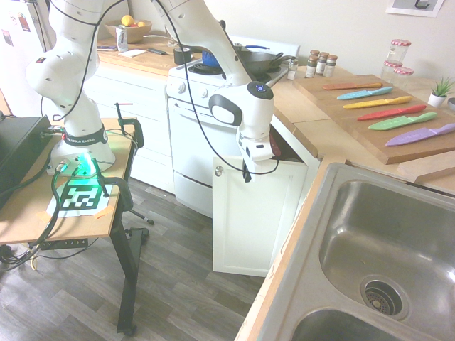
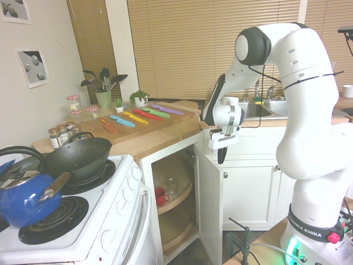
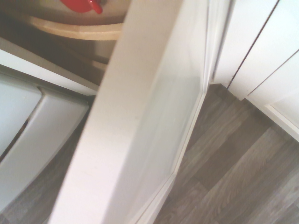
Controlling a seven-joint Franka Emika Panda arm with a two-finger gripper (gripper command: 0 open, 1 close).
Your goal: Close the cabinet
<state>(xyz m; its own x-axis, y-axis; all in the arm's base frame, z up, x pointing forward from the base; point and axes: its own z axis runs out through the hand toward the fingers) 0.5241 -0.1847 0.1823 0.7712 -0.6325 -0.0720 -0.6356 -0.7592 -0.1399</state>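
Observation:
The cabinet's white recessed-panel door stands swung open under the wooden counter, its round silver knob near the upper corner. Behind it, round wooden shelves hold a red cup. My gripper points down at the door's top edge on its outer, knob side, fingers together and holding nothing. From the other side the gripper hangs at the door, just above the knob. The wrist view looks down along the door's top edge, with the red cup beyond.
A white oven adjoins the cabinet, bearing a wok and a blue kettle. Colored knives lie on cutting boards on the counter. The steel sink is close by. A clamped wooden table stands across the grey floor.

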